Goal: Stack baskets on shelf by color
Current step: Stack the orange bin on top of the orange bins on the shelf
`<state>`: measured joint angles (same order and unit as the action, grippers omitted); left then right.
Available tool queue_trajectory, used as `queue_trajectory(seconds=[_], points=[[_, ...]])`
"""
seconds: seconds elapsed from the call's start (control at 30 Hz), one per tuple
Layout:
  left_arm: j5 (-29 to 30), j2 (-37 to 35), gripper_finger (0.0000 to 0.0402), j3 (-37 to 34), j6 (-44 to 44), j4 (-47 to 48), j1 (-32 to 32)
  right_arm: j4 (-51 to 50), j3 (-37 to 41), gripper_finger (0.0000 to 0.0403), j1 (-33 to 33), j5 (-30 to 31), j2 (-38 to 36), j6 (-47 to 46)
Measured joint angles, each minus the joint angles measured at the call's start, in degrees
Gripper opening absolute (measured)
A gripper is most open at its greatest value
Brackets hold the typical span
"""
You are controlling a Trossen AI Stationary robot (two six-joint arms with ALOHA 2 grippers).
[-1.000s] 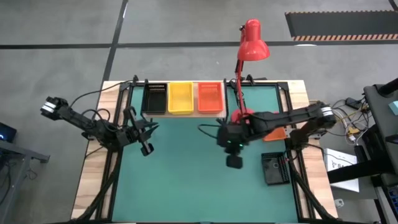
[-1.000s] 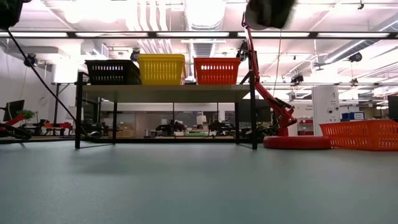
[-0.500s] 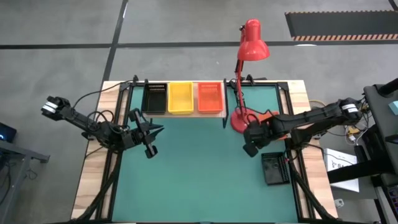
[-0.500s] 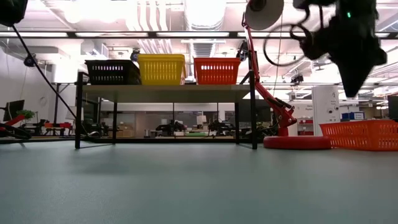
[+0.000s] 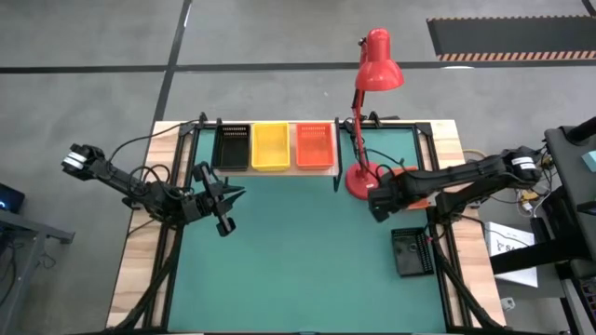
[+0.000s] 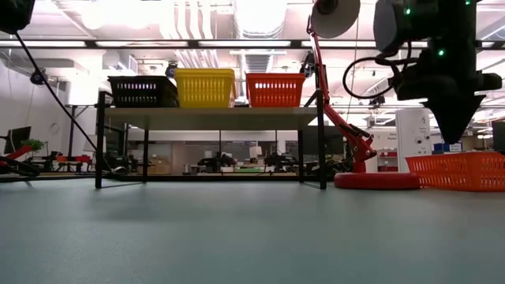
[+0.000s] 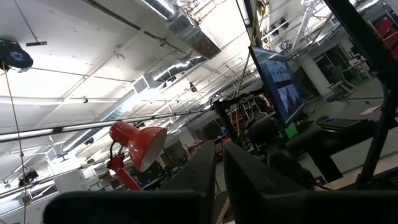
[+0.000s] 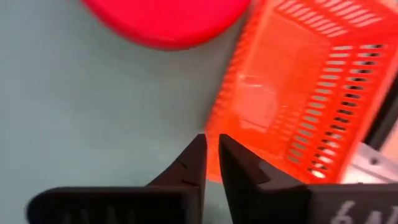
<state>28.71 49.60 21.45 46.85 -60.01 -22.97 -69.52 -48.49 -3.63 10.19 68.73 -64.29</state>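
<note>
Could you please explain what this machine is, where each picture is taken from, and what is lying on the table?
It is a robot with two dark arms at a green table, each ending in a two-finger claw. One picture looks straight down, one looks level across the tabletop, and two come from the wrists. The left claw waits, shut and empty. The right claw, nearly shut and holding nothing, hangs by an orange-red basket beside the red lamp. A black basket lies nearby. The shelf carries black, yellow and orange-red baskets.
</note>
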Motion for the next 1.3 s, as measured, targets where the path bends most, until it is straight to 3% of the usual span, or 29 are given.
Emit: queue_trajectory(seconds=[0.3, 0.5, 0.73, 1.0, 1.3], points=[[0.02, -0.02, 0.0015, -0.04, 0.02, -0.02, 0.01, -0.39, 0.81, 0.0122, 0.3, 4.17, 1.21, -3.72], [0.02, -0.02, 0.0015, -0.03, 0.02, -0.42, 0.01, 1.78, 5.11, 0.0139, 0.3, 5.25, 1.21, -8.06], [0.02, -0.02, 0.0015, 0.01, 0.0, -1.36, 0.01, 5.52, 8.58, 0.011, 0.3, 8.31, 1.21, -7.26], [0.02, 0.1, 0.0015, -0.1, -0.39, -2.28, -0.01, 5.53, 8.59, 0.002, 0.3, 8.28, 1.14, -7.27], [-0.08, 3.06, 0.0015, 0.35, -7.51, -2.6, -0.04, 2.98, 4.64, 0.0013, 0.11, 7.88, 0.51, -3.93]])
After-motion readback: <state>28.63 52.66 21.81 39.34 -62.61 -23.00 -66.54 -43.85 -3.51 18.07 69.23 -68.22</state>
